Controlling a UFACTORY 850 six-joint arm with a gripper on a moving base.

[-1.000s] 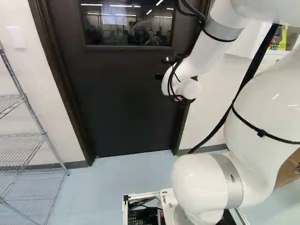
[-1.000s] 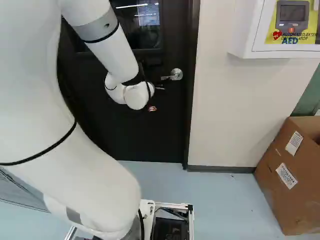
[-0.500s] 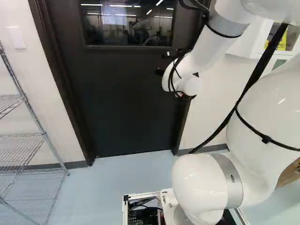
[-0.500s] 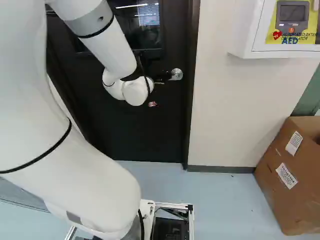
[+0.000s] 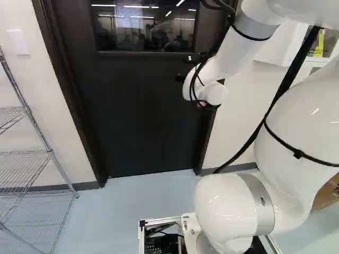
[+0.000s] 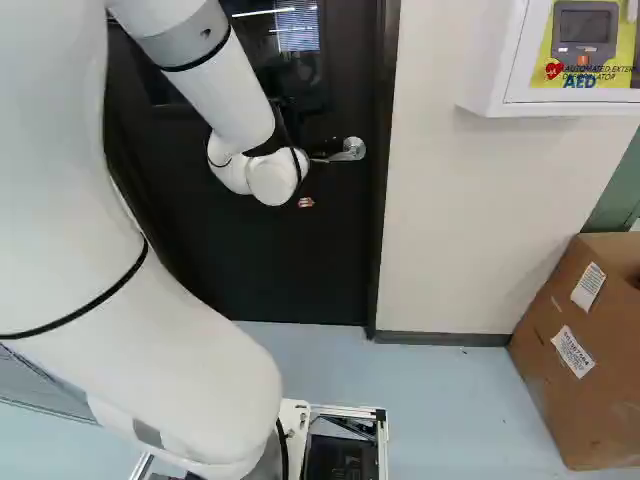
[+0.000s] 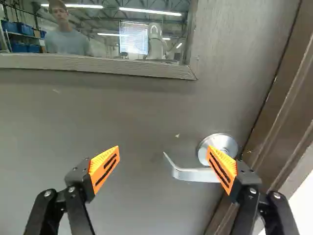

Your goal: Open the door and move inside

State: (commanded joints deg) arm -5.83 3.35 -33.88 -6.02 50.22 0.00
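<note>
Now that the end effector point(image 7: 163, 159) has risen slightly, fingers apart, the lever handle point(image 7: 195, 175) at the right of the door point(image 5: 143, 116) is probably nearer grasping, though depth is hard to judge.

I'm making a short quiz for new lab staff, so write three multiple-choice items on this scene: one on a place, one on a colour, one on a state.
1. Relative to the handle, where is the door's window?
A) lower
B) level with it
C) higher

2. What colour are the pads of the gripper?
A) blue
B) orange
C) green

3. How does the door stand?
A) shut
B) half open
C) wide open

1: C, the right base view shows the window up the door, above the handle.
2: B, the wrist view shows orange on both fingers.
3: A, the door sits flush in its frame, with no gap showing.
</note>
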